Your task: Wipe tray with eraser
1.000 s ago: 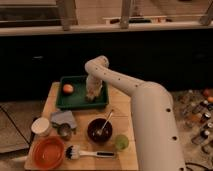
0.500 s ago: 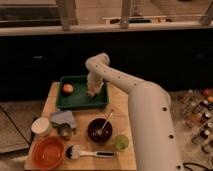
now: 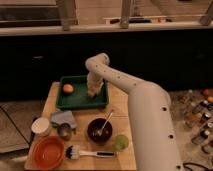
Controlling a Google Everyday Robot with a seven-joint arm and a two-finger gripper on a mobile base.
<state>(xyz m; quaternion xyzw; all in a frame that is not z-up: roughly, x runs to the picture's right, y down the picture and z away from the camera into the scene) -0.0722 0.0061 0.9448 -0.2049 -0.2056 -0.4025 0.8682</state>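
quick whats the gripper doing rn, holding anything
gripper: low inside the tray, right of the orange ball, with the eraser at its tip; whether it is open or closed cannot be told

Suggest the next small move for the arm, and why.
Probably sweep the gripper across the tray toward the orange ball: it sits low at the opposite end, the eraser apparently at its tip, with bare tray floor between.
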